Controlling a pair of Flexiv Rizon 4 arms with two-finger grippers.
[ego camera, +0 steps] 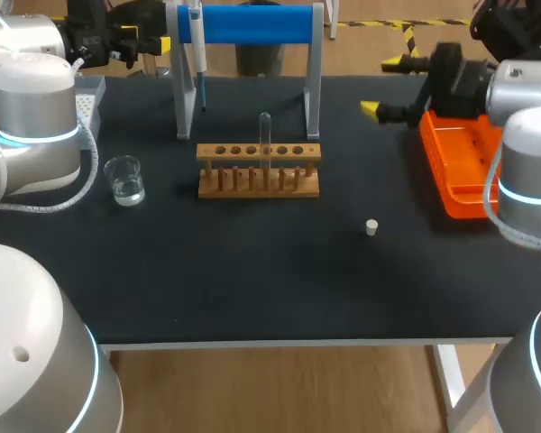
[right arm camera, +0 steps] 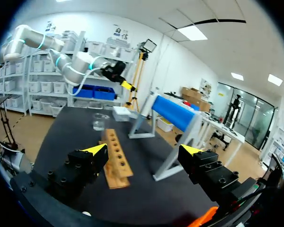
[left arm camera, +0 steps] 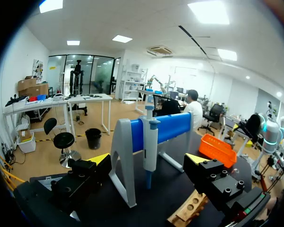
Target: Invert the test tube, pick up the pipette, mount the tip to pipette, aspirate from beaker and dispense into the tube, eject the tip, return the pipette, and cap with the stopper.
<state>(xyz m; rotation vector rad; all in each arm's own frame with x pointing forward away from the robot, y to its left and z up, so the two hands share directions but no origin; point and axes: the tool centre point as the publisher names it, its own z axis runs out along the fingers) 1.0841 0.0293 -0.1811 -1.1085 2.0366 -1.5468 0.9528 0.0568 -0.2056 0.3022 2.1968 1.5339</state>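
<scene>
Nothing begun, I judge: tube (ego camera: pixel 265 135) in rack (ego camera: pixel 258 153); pipette (ego camera: pixel 197 36) on stand (ego camera: pixel 252 24); stopper (ego camera: pixel 371 227) loose on worktop (ego camera: pixel 252 271); left gripper (left arm camera: pixel 149 160) and right gripper (right arm camera: pixel 143 150) both open, empty.

The rack (ego camera: pixel 258 182) is wood, the beaker (ego camera: pixel 124 180) clear glass, the tabletop (ego camera: pixel 252 271) matt black.

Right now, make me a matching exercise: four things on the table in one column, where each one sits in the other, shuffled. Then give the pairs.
Things:
1. pipette
2. beaker
3. test tube
4. stopper

Places:
A. standing in the wooden rack
B. lying alone, right of the rack
C. hanging on the blue stand
D. left of the rack

Pairs: 1-C, 2-D, 3-A, 4-B
</scene>
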